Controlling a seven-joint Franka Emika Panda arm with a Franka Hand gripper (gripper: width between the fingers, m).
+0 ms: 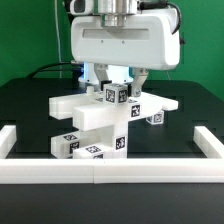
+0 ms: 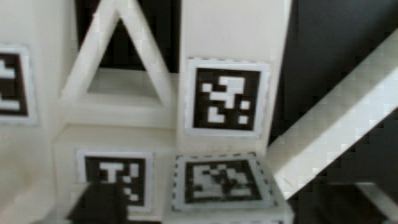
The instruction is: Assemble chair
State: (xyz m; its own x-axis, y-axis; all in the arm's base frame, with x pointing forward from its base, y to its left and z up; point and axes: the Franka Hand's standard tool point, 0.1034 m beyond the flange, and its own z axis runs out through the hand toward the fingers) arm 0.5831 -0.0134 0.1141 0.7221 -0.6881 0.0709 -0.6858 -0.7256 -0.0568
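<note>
Jaws of the gripper [image 1: 118, 78] hang directly above the chair [image 1: 100, 125], and they stand a little over half open, though in the exterior view the fingers are half hidden behind the topmost tagged block, and the wrist view shows only one dark fingertip [image 2: 102, 205] at the picture's edge. Nothing is clasped; the fingers seem to flank the top block without a plain grip.

On the black tabletop [image 1: 30, 110], the chair sits near the front border rail [image 1: 100, 172], roughly midway between the side rails. It is a stack of white slotted panels and bars, with tagged faces toward the camera. Its long upper bar runs slantwise from the exterior view's left up toward the right, where a small tagged cube [image 1: 155, 118] lies close by it.

Judging from this, the coming move turns on the vertical line: the part lies straight below the fingers, so any regrasp calls for a short descent across the bar's narrow width.
</note>
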